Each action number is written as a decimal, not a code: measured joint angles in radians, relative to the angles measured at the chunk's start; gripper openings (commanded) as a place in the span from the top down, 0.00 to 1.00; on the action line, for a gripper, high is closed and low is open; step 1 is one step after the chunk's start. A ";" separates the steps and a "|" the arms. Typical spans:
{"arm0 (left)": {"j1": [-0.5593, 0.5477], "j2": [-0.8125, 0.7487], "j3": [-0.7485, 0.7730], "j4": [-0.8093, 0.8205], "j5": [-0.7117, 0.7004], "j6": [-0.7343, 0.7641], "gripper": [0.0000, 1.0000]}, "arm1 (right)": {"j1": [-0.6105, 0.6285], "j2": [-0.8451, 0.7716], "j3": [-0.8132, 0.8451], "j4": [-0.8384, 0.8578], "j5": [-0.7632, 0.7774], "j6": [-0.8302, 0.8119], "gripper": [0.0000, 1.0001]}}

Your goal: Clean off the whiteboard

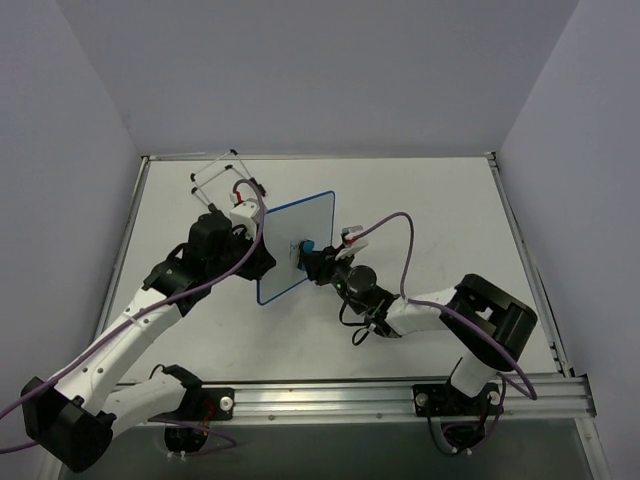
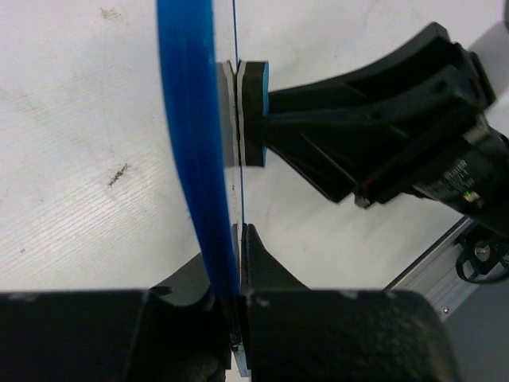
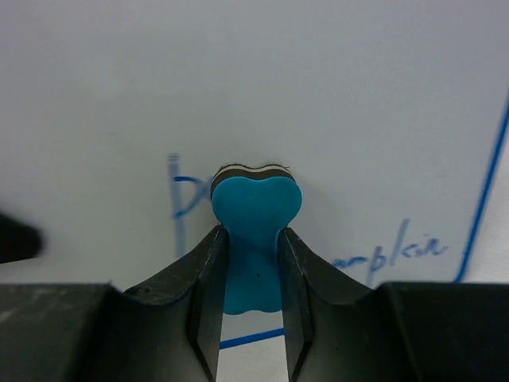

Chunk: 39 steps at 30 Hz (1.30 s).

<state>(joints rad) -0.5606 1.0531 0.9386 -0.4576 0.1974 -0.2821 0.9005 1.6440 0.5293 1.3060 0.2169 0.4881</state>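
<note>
**While left gripper [image 2: 238, 239] clamps, right gripper [image 3: 250, 247] wipes**

Whiteboard [image 1: 296, 243] is held on edge mid-table, left jaws clenched on its blue frame, right jaws pinching the eraser [image 3: 256, 203] against its face. Looks light, thin, slick: grip the frame.

Black right claw [image 3: 250, 235], white links [image 1: 110, 345], purple cables [image 1: 400, 214].

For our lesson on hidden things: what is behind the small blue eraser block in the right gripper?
The blue-framed white whiteboard, touched by the blue eraser block. Blue handwriting shows either side; any writing directly behind it is covered.
</note>
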 measured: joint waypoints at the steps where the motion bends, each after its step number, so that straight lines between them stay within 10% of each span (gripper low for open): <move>1: 0.003 0.002 0.000 -0.001 0.000 0.006 0.98 | 0.029 -0.012 0.011 -0.009 0.010 -0.013 0.99; 12: 0.017 0.016 0.000 0.018 0.000 0.032 0.98 | 0.137 -0.067 0.103 -0.080 0.017 -0.080 0.99; 28: 0.019 0.056 -0.002 0.048 0.054 -0.005 0.98 | -0.325 0.100 0.158 -0.047 -0.306 0.000 0.99; 39: 0.019 0.055 -0.002 0.038 0.053 -0.046 0.98 | -0.336 0.133 0.198 -0.057 -0.308 0.000 0.99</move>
<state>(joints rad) -0.5415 1.1080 0.9371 -0.4198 0.2501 -0.3283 0.5648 1.7771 0.7269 1.2488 -0.0914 0.4885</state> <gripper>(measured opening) 0.099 0.249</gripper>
